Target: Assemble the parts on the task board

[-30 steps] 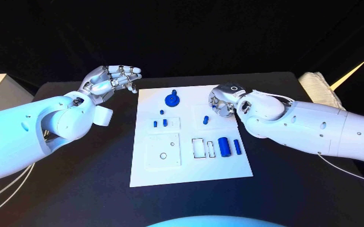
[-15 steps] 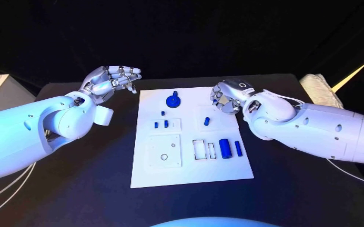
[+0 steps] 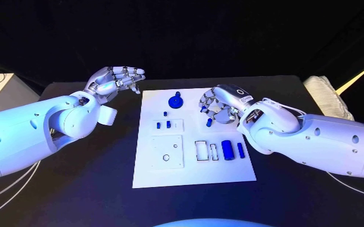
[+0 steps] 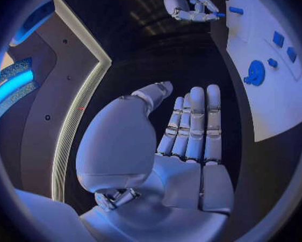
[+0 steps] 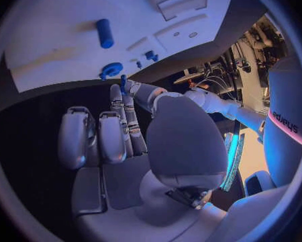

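The white task board (image 3: 190, 172) lies mid-table. On it are a blue round piece with a knob (image 3: 175, 101), small blue pegs (image 3: 163, 125), one peg (image 3: 209, 123) near the right side, a blue cylinder (image 3: 226, 146) and a thin blue bar (image 3: 240, 150). My right hand (image 3: 218, 103) hovers over the board's far right part and pinches a small blue peg (image 5: 123, 83) between thumb and fingertip. The left wrist view shows that peg (image 4: 220, 15) at its fingertips too. My left hand (image 3: 115, 82) is raised off the board's far left corner, fingers apart, holding nothing.
A white square plate with holes (image 3: 166, 151) and an empty rectangular slot (image 3: 201, 150) sit in the board's near half. A pale padded object (image 3: 326, 93) lies at the table's right edge, a pale box (image 3: 6, 82) at the left edge.
My right hand has swung from the board's right edge inward over the board, its fingers now turned toward the middle. The left hand has stayed put.
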Robot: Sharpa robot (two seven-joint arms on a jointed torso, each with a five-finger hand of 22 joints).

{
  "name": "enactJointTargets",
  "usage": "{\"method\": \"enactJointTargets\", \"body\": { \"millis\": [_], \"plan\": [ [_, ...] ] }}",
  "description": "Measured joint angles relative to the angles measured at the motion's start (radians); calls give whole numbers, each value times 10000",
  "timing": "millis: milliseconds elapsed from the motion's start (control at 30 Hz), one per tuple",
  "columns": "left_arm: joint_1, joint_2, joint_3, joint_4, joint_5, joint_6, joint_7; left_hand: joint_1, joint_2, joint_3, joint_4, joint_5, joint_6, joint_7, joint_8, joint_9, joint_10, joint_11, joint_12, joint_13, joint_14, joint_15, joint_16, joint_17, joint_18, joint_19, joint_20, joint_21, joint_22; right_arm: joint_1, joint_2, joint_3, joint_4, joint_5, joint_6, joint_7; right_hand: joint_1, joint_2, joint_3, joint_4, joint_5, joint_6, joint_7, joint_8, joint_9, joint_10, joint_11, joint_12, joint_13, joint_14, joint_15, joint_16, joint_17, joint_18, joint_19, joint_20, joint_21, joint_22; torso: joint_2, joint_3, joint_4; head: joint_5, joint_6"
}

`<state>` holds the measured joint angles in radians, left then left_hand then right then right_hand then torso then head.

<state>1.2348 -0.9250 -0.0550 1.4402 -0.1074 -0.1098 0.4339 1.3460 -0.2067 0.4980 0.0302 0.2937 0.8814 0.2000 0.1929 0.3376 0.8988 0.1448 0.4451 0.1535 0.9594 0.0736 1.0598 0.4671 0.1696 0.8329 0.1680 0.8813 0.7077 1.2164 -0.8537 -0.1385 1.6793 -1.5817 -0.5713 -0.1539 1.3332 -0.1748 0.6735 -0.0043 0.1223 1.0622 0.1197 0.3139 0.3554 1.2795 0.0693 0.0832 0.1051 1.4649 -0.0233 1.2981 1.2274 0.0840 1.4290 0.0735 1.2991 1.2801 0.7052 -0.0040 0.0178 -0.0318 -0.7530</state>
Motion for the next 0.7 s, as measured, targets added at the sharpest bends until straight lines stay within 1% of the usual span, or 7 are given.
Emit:
{"method": "enactJointTargets", "body": {
  "millis": [100,233,300,433,567,700],
  "plan": [
    [0,6,0,38,0,-3,0,0,0,0,0,0,0,0,0,0,0,0,0,0,0,0,0,0,0,0,0,0,0,-116,122,-10,264,100,-28,90,0,0,1,-1,0,-12,8,35,12,0,0,-4,-2,0,0,0,-4,0,0,0,0,0,0,-13,12,107,-26],
    [0,13,-1,94,0,-10,0,0,0,0,0,0,0,0,0,-1,1,0,0,0,0,0,0,0,0,0,0,0,0,-281,360,-37,377,135,-19,149,1,-1,14,-15,0,-9,15,34,13,0,0,-25,-4,0,1,0,-4,0,0,0,0,-1,1,-25,19,299,-96],
    [0,25,-1,113,0,-14,0,0,0,0,0,0,0,0,0,-1,1,0,0,1,0,0,0,-3,0,0,0,-34,-3,-385,497,-54,373,131,3,151,1,-1,29,-29,22,9,33,34,13,0,0,-38,-3,0,1,0,-4,0,0,0,0,-1,2,-32,18,385,-133],
    [-1,72,-2,165,0,-38,0,0,0,0,0,0,0,0,0,-1,1,-1,0,1,0,0,0,-9,-1,0,0,-43,-13,-660,847,-113,304,42,97,148,1,-1,40,-43,58,8,34,34,23,0,0,-63,-2,1,1,-1,-4,0,0,0,0,-2,6,-33,12,594,-221],
    [-1,94,-2,236,0,-65,0,0,0,0,0,0,0,0,0,-2,1,-1,0,1,0,0,0,-9,0,0,0,-43,-12,-911,1121,-162,207,-116,225,109,1,-1,40,-43,59,8,35,34,27,0,0,-78,0,1,1,-1,-4,1,-1,0,0,-2,10,-33,13,729,-279],
    [-1,109,-2,293,0,-95,3,0,0,0,0,0,0,0,0,-2,1,-1,0,2,0,0,0,-8,0,0,0,-43,-12,-1102,1320,-182,122,-305,359,46,1,-1,40,-43,58,7,35,33,26,0,0,-86,8,1,2,-1,-18,1,-1,0,0,-3,9,-31,12,841,-334]
  ]
}}
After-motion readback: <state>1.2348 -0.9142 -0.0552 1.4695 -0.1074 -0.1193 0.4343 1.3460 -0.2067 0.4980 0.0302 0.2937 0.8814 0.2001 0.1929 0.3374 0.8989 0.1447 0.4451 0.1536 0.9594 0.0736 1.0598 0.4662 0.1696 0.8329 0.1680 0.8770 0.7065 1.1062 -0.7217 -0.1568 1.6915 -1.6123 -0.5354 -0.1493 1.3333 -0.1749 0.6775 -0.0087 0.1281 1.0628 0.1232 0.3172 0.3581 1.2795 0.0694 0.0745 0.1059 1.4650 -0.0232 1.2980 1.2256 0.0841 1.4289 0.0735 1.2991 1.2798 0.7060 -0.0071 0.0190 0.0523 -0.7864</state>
